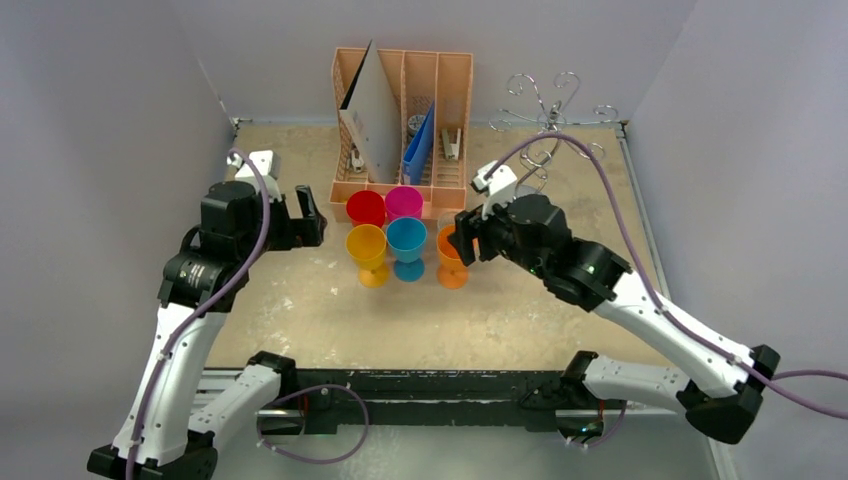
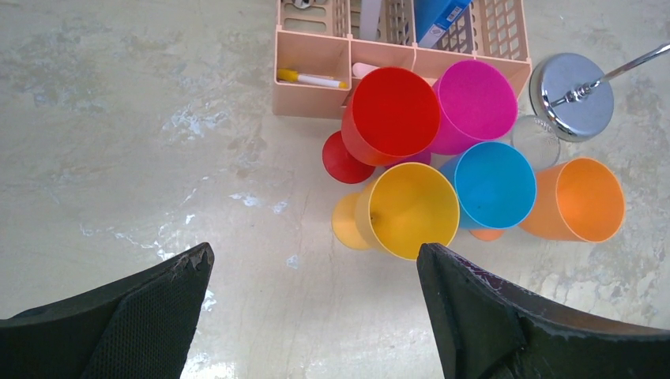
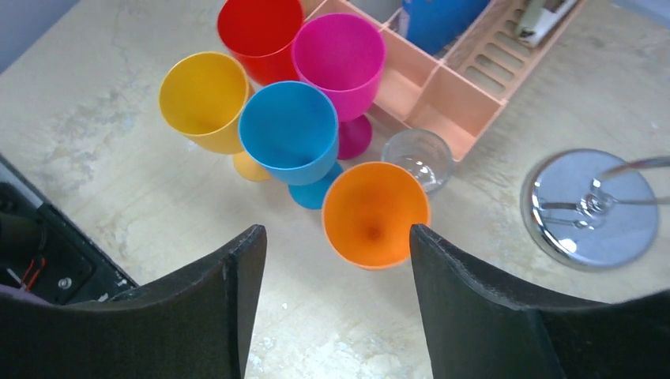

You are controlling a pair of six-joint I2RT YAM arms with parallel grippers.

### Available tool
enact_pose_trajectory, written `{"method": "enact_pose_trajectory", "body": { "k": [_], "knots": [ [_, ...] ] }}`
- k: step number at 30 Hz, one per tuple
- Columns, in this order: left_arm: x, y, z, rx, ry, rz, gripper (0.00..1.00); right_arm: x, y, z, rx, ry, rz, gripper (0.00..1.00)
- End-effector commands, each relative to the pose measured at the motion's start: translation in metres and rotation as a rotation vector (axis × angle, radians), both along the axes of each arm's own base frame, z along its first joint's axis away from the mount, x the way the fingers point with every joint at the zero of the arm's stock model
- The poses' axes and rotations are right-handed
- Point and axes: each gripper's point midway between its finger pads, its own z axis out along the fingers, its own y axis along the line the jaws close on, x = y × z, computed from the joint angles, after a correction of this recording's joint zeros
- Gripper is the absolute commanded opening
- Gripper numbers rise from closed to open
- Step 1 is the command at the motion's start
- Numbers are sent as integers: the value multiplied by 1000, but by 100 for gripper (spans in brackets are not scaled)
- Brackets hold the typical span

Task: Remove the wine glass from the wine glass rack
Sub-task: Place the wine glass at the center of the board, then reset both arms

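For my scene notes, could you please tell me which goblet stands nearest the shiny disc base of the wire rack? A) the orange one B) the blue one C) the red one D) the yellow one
A: in the right wrist view the orange goblet is the coloured one standing closest to the wine glass rack, whose disc base lies off to its right.

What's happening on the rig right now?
Both arms are out over the table with jaws open, holding nothing. The right gripper hovers at the orange goblet, which stands in a cluster with the red goblet, magenta goblet, yellow goblet and blue goblet in front of the peach desk organiser. A clear glass stands between the orange goblet and the organiser. The wine glass rack at back right looks bare in the top view. The left gripper hangs left of the cluster.
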Motion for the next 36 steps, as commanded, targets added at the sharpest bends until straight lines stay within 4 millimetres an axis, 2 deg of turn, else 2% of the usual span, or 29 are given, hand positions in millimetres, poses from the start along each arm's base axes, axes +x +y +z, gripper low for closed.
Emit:
{"method": "enact_pose_trajectory", "body": {
  "k": [1,3,5,9,10,11,15,18,23,29,36],
  "knots": [
    [4,1,1,-6,-4,15,100,-2,-38,22,-11,-38,-136,74],
    [4,1,-2,-3,11,11,100,0,-59,25,-30,-38,-225,81],
    [4,-5,-4,-3,25,-26,100,2,-76,18,-58,25,-300,85],
    [12,-7,-14,26,64,-52,100,8,-89,-2,55,251,-341,87],
    [21,9,-22,111,98,5,100,14,-95,-7,118,316,-364,87],
    [24,15,-22,120,100,21,100,15,-95,-8,135,333,-362,88],
    [37,30,-9,68,73,74,100,22,-100,-3,171,365,-367,88],
    [49,40,-4,4,37,168,100,32,-116,-1,148,320,-432,89],
    [41,44,7,-24,22,214,100,44,-130,10,193,311,-455,92],
    [31,57,9,-42,7,321,100,55,-156,5,272,398,-512,92],
    [34,56,3,-48,30,331,100,48,-176,-1,156,390,-539,95]
  ]
}}
